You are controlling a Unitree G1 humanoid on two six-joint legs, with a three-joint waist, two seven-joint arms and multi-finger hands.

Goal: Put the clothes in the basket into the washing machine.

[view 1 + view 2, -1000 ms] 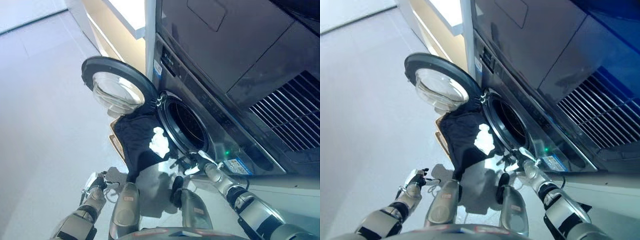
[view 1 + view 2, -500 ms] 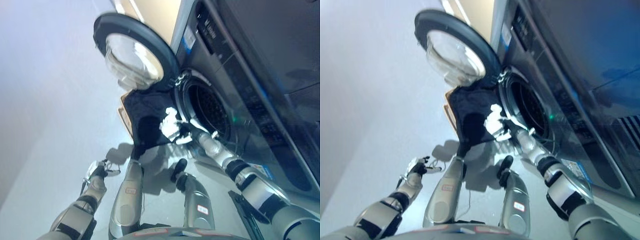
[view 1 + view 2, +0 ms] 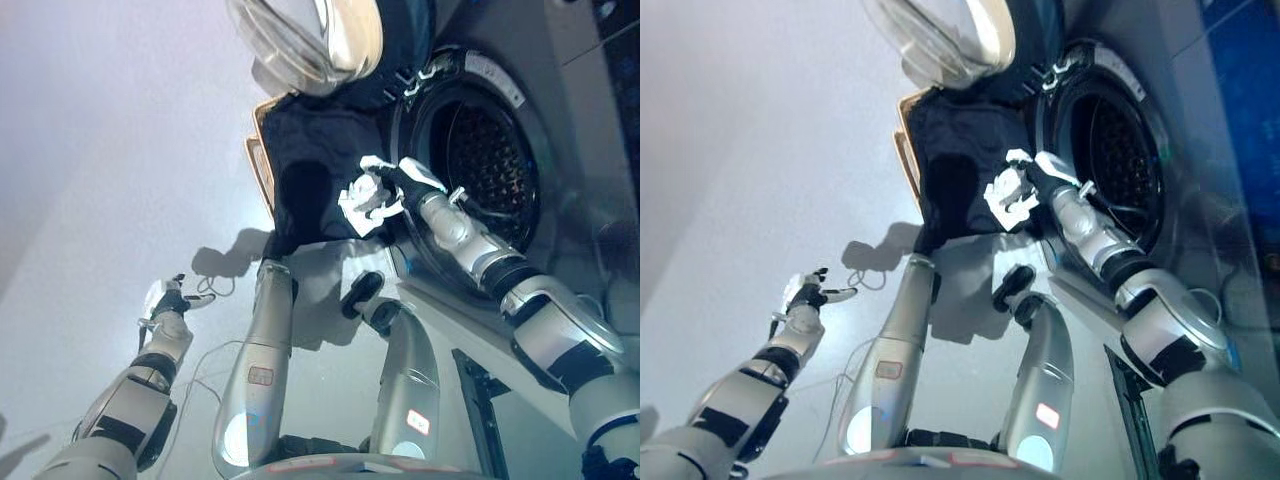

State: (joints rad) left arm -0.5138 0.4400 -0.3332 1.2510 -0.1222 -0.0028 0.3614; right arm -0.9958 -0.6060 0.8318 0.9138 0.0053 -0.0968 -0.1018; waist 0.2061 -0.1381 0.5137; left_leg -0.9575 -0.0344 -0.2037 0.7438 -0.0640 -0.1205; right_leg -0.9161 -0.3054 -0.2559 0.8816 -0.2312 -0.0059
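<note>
Your way into the drum [image 3: 478,165] is open: the washing machine [image 3: 570,130] has its door [image 3: 310,40] swung wide to the left, well off the opening. Your right hand [image 3: 385,190] sits just at the left rim, over the dark clothes [image 3: 315,170] heaped in the basket [image 3: 262,165] beside it. Your left hand [image 3: 808,295] hangs over bare floor [image 3: 100,150], well apart from everything.
</note>
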